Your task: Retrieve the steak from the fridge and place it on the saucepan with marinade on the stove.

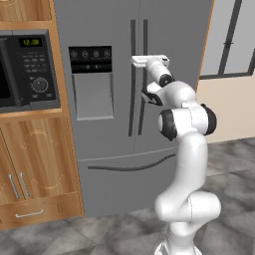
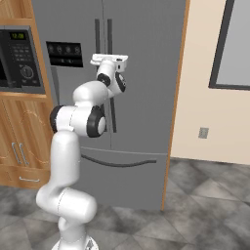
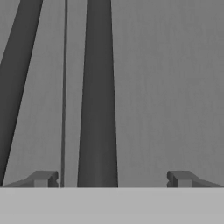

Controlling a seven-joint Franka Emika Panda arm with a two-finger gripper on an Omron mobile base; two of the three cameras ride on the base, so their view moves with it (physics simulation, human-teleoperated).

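The grey steel fridge (image 1: 109, 129) (image 2: 141, 97) stands shut straight ahead of me. My gripper (image 1: 143, 61) (image 2: 108, 59) is raised against its upper doors, at the pair of long vertical handles (image 1: 144, 99). In the hand view the gripper (image 3: 111, 179) is open, its two fingertips (image 3: 43, 178) far apart. One dark handle (image 3: 97, 109) runs between them, closer to the left tip and touching neither. The second handle (image 3: 13, 87) lies outside the left tip, past the door seam. The steak, saucepan, marinade and stove are out of view.
A black microwave (image 1: 25, 69) sits in wooden cabinets (image 1: 35, 164) left of the fridge. The black dispenser panel (image 1: 90, 60) is on the left door, the wide bottom drawer (image 1: 124, 174) below. A beige wall (image 2: 205, 97) with a window lies to the right.
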